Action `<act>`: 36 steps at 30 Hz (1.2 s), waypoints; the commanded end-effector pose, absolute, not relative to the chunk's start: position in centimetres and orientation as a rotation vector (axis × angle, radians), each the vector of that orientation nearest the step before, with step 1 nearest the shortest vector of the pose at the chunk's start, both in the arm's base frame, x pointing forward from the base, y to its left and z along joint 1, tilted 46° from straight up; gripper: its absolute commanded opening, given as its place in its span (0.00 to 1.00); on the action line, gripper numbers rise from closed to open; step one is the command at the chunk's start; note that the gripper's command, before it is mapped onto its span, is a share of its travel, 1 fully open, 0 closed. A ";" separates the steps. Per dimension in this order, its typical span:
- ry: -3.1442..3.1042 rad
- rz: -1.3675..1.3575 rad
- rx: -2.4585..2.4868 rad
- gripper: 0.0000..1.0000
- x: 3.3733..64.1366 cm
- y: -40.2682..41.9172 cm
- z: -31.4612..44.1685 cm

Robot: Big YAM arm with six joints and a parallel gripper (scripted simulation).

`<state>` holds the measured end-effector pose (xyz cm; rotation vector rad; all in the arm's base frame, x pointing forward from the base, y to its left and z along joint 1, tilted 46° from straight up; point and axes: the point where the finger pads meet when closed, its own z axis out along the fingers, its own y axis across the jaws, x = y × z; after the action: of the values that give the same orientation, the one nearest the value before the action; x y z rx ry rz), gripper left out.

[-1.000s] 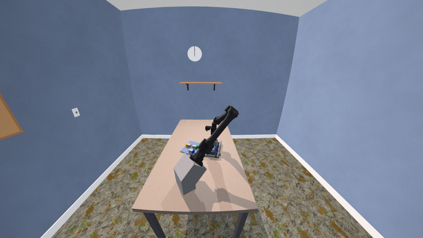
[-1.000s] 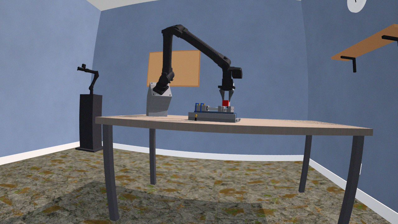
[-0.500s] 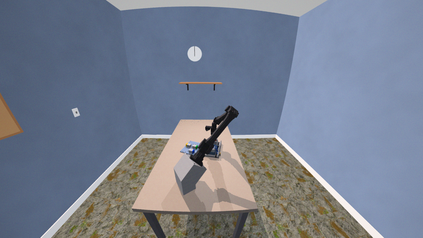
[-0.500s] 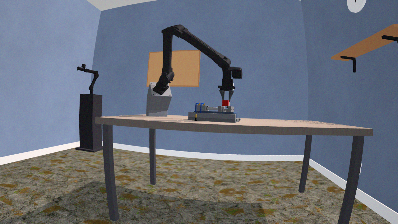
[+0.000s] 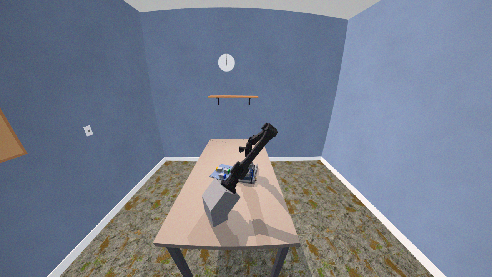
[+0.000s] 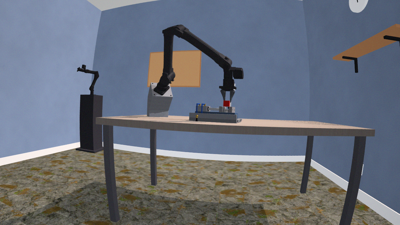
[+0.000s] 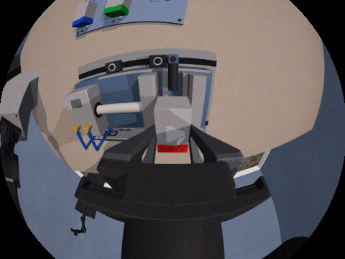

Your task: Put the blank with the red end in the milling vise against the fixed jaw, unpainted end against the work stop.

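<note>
My gripper (image 7: pixel 172 129) (image 6: pixel 227 97) is shut on the blank with the red end (image 7: pixel 172 117) (image 6: pixel 226 103). It holds the blank level, just above the milling vise (image 6: pixel 213 117) (image 7: pixel 120 93) (image 5: pixel 253 174), over the gap between the jaws. The red end points away from the wrist camera. The grey end points toward the dark work stop (image 7: pixel 172 77). The fixed jaw (image 7: pixel 198 93) is to the right of the blank. The moving jaw (image 7: pixel 146 93) is to its left, with the rod and the hosed block (image 7: pixel 83 108) beyond it.
The arm's grey base block (image 5: pixel 218 203) (image 6: pixel 158 103) stands on the table (image 6: pixel 279 127).
</note>
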<state>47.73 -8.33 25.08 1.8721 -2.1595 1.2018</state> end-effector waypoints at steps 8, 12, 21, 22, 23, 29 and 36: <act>-2.172 1.240 1.868 0.00 47.5 -8.8 26.2; -2.171 1.240 1.870 0.00 47.5 -8.8 26.2; -2.162 1.232 1.879 0.00 47.6 -8.6 25.8; -2.162 1.232 1.879 0.00 47.6 -8.6 25.8; -2.162 1.232 1.879 0.00 47.6 -8.6 25.8; -2.162 1.232 1.879 0.00 47.6 -8.6 25.8; -2.162 1.232 1.879 0.00 47.6 -8.6 25.8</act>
<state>47.87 -8.51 25.16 1.8708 -2.1631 1.2091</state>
